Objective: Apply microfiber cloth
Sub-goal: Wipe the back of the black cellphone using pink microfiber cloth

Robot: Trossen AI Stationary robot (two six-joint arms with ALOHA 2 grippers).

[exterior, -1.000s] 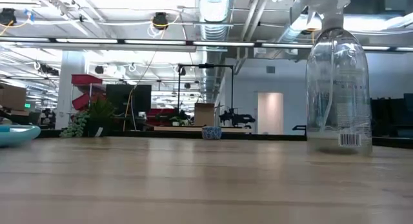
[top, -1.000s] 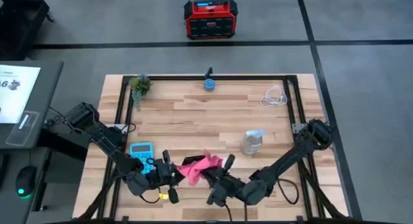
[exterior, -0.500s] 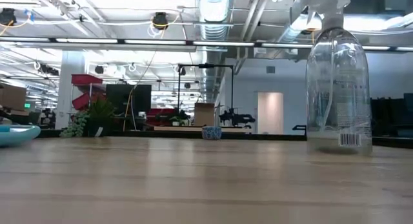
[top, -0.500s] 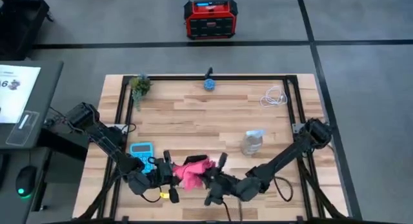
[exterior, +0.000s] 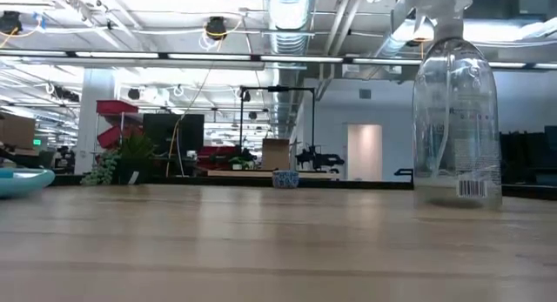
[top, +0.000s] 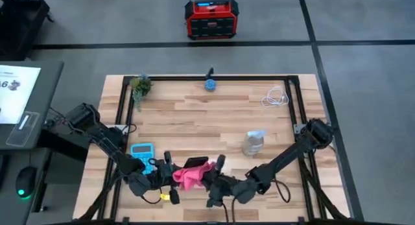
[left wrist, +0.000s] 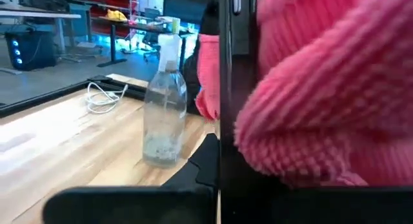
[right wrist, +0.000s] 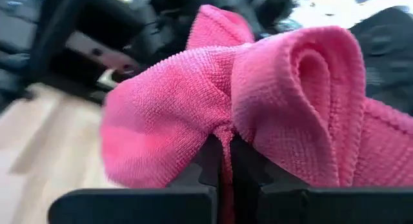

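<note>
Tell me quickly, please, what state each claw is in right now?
Left claw: beside the microfiber cloth; open or shut cannot be told.
Right claw: shut on the microfiber cloth.

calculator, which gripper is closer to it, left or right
Left. The left gripper sits just beside the light blue calculator, toward the table's front edge. The right gripper is farther off, on the far side of the pink cloth that it pinches.

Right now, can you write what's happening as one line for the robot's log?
step: wiping | right gripper: shut on microfiber cloth, pressing it over black phone | left gripper: beside cloth | spray bottle: untouched
</note>
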